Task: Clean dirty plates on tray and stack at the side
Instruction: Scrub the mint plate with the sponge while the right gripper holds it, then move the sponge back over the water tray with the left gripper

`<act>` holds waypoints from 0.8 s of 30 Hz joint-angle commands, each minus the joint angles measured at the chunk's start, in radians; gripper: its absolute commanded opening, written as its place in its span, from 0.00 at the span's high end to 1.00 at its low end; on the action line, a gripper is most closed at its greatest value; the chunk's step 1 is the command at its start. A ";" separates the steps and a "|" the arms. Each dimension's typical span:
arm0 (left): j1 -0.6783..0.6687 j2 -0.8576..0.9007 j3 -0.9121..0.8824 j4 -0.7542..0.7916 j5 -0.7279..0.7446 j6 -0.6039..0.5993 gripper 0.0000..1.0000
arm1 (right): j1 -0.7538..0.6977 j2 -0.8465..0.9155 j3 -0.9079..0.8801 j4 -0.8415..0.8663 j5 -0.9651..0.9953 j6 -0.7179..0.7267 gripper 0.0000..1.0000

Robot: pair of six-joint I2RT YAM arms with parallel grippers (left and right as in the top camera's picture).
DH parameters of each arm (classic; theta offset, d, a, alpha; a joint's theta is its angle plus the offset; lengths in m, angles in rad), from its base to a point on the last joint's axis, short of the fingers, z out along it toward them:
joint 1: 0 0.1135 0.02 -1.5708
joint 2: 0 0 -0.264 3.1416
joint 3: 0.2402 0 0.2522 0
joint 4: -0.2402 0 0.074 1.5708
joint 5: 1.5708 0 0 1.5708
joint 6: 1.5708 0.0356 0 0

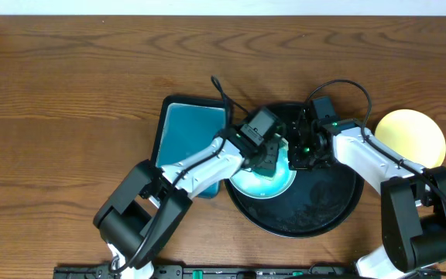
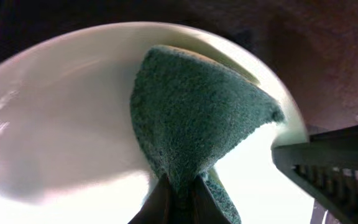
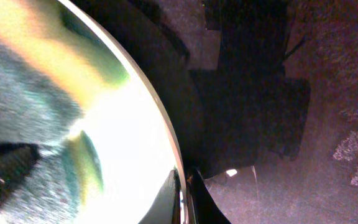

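Pale mint-white, glossy and hard, the mint-white plate [image 1: 265, 183] lies in the nine o'clock half of the round black tray [image 1: 324, 205], its shallow bowl throwing back glare. The left gripper [image 2: 179, 196] is pinched tight on a folded teal-green sponge [image 2: 197, 106], coarse and fibrous, which is pressed onto the plate's face. The right gripper [image 3: 184, 194] is clamped across the plate's thin rim at its three o'clock edge, a finger on either side, steadying it. A pale yellow plate [image 1: 411, 136] rests on the wooden table [image 1: 68, 93] at the black tray's three o'clock, apart from both grippers. A teal rectangular tray [image 1: 188, 124] sits at its ten o'clock. Handling, as judged: the plate is probably light, rigid and slick, possibly brittle, so it may skate over the speckled tray floor under the sponge. The raised rim offers the only purchase and is best taken squarely at the edge. The sponge is soft and yields to the pinch. No third plate can be made out.
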 commanded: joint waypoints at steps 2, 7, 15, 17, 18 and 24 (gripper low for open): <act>0.051 0.030 -0.006 -0.130 -0.066 0.019 0.93 | 0.025 0.027 -0.026 -0.020 -0.004 0.005 0.99; 0.076 -0.011 -0.006 -0.226 -0.169 0.044 0.93 | 0.025 0.027 -0.026 -0.020 -0.004 0.005 0.99; 0.089 -0.183 -0.006 -0.288 -0.168 0.055 0.93 | 0.024 0.027 -0.026 -0.014 -0.003 0.005 0.99; 0.092 -0.233 -0.006 -0.309 -0.168 0.055 0.93 | 0.024 0.027 -0.026 -0.001 -0.003 0.005 0.99; 0.094 -0.257 -0.006 -0.314 -0.168 0.056 0.93 | 0.024 0.027 -0.026 0.008 -0.003 0.005 0.99; 0.169 -0.381 -0.006 -0.354 -0.169 0.060 0.93 | 0.024 0.027 -0.026 0.072 -0.010 0.005 0.99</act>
